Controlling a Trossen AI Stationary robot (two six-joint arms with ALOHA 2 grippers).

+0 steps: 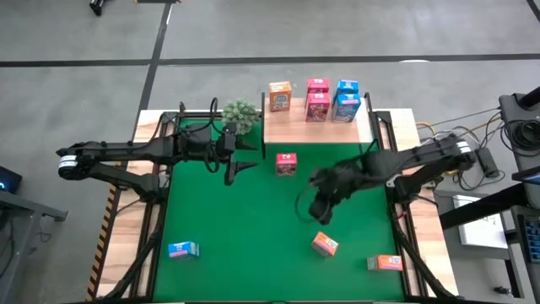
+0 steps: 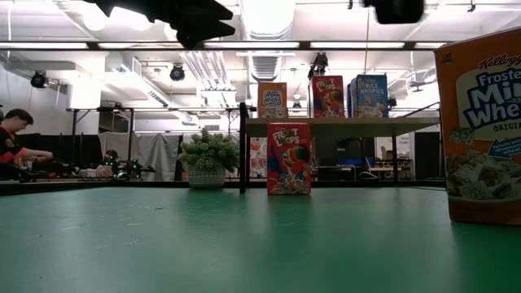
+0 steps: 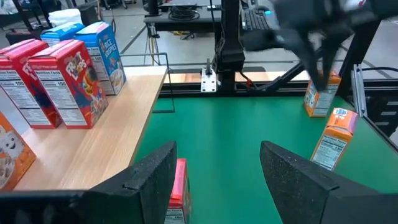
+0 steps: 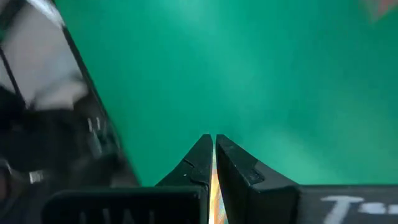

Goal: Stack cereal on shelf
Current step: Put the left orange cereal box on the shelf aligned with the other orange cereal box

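Five cereal boxes (image 1: pixel 318 100) on shelf (image 1: pixel 291 128)

Evenly and brightly lit from overhead: ceiling light panels (image 2: pixel 264 16) glaring white in the low view, washing out the upper middle. Soft, faint shadows only, under the right gripper (image 1: pixel 321 213) on the green table (image 1: pixel 228 228). Motion blur smearing the right arm (image 3: pixel 311 25) ahead of the left gripper (image 3: pixel 217 180). Oversized close to the low lens, the orange box (image 2: pixel 482 122). Blurred dark mass beside the right gripper's fingers (image 4: pixel 205 158), with a thin rainbow glint between them. Slight softness toward the high view's edges.
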